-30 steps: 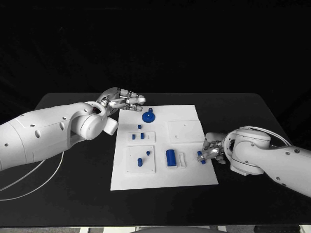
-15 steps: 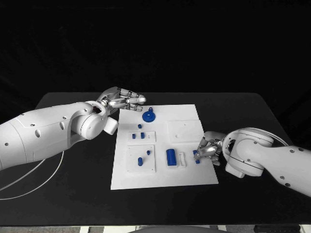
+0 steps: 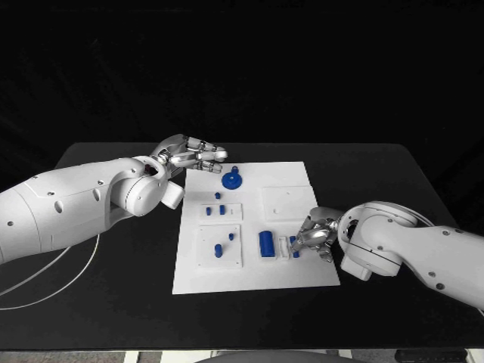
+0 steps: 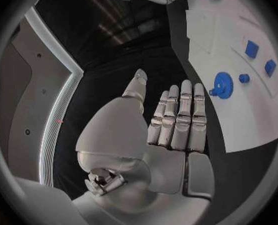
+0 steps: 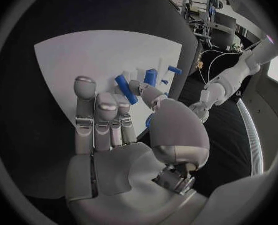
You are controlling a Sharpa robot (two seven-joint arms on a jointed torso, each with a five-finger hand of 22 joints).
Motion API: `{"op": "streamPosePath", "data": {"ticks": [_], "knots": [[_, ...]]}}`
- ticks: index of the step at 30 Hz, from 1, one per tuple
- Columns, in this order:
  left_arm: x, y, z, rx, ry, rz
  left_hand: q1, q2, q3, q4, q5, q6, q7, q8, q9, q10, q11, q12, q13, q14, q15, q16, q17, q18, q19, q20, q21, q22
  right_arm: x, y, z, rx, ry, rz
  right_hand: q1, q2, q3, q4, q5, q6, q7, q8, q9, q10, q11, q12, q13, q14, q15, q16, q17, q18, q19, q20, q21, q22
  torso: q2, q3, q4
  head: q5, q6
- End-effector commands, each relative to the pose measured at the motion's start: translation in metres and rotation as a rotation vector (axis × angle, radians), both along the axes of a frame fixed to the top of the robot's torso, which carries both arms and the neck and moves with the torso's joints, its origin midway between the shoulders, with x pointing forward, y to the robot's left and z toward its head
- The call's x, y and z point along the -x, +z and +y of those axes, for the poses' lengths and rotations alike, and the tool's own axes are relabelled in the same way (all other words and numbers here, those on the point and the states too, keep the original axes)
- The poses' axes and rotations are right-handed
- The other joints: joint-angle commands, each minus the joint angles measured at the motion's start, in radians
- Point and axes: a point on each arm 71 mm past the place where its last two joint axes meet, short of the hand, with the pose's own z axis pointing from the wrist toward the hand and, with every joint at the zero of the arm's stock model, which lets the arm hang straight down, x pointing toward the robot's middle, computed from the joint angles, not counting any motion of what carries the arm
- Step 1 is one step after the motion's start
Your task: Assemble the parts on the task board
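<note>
From the head camera, the white board (image 3: 255,227) lies in the middle of the black table (image 3: 111,302). The left hand (image 3: 190,156) hovers at the board's 11 o'clock corner, fingers together and holding nothing, just beside a blue gear (image 3: 232,181) that sits near the board's far edge. Below the gear, two small blue blocks (image 3: 215,212) rest in a raised square, and further toward 7 o'clock two small blue pegs (image 3: 224,242) stand in another square. A blue cylinder (image 3: 266,244) lies near the board's middle-right. The right hand (image 3: 313,236) is over the board's right edge at about 4 o'clock, pinching a small blue piece (image 3: 294,243) just beside the cylinder. In the left wrist camera, the left hand (image 4: 170,130) shows its fingers straight and side by side with the thumb apart, nothing in its grasp; the gear (image 4: 221,84) and the blocks (image 4: 258,56) lie on the board (image 4: 238,115) beyond the fingertips, apart from them. In the right wrist camera, the right hand (image 5: 129,135) has its thumb curled in toward the fingers, and a blue piece (image 5: 148,120) peeks out beside the thumb; whether it is firmly gripped cannot be told from here. Past the fingertips, the cylinder (image 5: 126,89) lies on the board (image 5: 83,55), with more blue pieces (image 5: 160,74) further off.
</note>
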Motion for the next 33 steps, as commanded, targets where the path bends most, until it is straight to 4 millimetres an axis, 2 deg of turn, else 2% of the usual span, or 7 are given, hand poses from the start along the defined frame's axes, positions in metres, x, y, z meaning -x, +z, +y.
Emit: {"op": "streamPosePath", "data": {"ticks": [1, 15, 26, 28, 33], "knots": [[0.001, 0.001, -0.003, 0.004, -0.021, 0.0, -0.003, 0.002, 0.001, 0.006, -0.005, -0.006, -0.003, 0.002, 0.001, -0.009, -0.001, -0.004, 0.001, -0.005, -0.001, -0.004, 0.002, -0.006, 0.004, 0.005, 0.004, -0.001, 0.002, -0.005, 0.002, 0.004, 0.005, 0.048, 0.007, 0.007, -0.013, 0.004, -0.016, 0.006, -0.002, 0.003, 0.001, 0.0, -0.004, -0.003, -0.001, -0.003, -0.005, -0.004, -0.001, 0.008, 0.045, -0.002, -0.006, -0.003, 0.0, -0.0001, 0.0005, 0.0, 0.0], [0.001, 0.001, -0.003, 0.003, -0.021, 0.001, -0.003, 0.002, 0.001, 0.006, -0.005, -0.006, -0.003, 0.002, 0.001, -0.009, -0.001, -0.004, 0.001, -0.005, -0.001, -0.004, 0.002, -0.006, 0.004, 0.005, 0.004, -0.001, -0.004, -0.011, 0.009, 0.013, 0.01, 0.057, 0.009, 0.011, -0.043, 0.02, -0.038, 0.015, -0.008, 0.003, 0.004, 0.003, -0.006, 0.001, 0.001, -0.002, -0.006, -0.002, 0.001, 0.007, 0.045, -0.003, -0.003, -0.008, 0.0, 0.0006, 0.0001, 0.005, 0.0], [0.001, 0.0, -0.003, 0.0, -0.021, 0.003, -0.003, 0.002, 0.001, 0.006, -0.005, -0.006, -0.003, 0.002, 0.001, -0.009, -0.001, -0.004, 0.001, -0.005, -0.001, -0.004, 0.002, -0.006, 0.004, 0.005, 0.004, -0.001, -0.003, -0.013, 0.012, 0.025, 0.031, 0.071, 0.01, 0.014, -0.075, 0.045, -0.123, 0.016, -0.012, 0.003, 0.002, 0.003, -0.006, -0.001, -0.002, -0.001, -0.005, -0.001, 0.001, 0.006, 0.044, -0.003, -0.004, -0.012, 0.0, 0.0011, -0.0004, 0.01, -0.002], [0.001, 0.0, -0.003, 0.0, -0.021, 0.003, -0.003, 0.002, 0.001, 0.006, -0.005, -0.006, -0.003, 0.002, 0.001, -0.009, -0.001, -0.004, 0.001, -0.005, -0.001, -0.004, 0.002, -0.006, 0.004, 0.005, 0.004, -0.001, -0.003, -0.014, 0.013, 0.028, 0.034, 0.072, 0.009, 0.013, -0.084, 0.056, -0.17, 0.017, -0.013, 0.003, 0.002, 0.005, -0.006, 0.0, -0.002, -0.001, -0.005, -0.001, 0.001, 0.005, 0.045, -0.003, -0.003, -0.013, 0.0, 0.001, -0.0007, 0.01, -0.003], [0.001, 0.0, -0.003, -0.001, -0.023, 0.003, -0.003, 0.003, 0.001, 0.007, -0.006, -0.006, -0.003, 0.002, 0.001, -0.008, -0.001, -0.004, 0.001, -0.005, -0.001, -0.004, 0.002, -0.006, 0.003, 0.005, 0.004, -0.001, -0.003, -0.014, 0.012, 0.038, 0.038, 0.071, 0.018, 0.001, -0.099, 0.091, -0.203, 0.019, -0.015, 0.003, -0.002, 0.006, -0.006, 0.002, -0.002, -0.001, -0.005, -0.001, 0.001, 0.005, 0.045, -0.003, -0.002, -0.016, 0.0, 0.0011, -0.0007, 0.01, -0.003]]}}
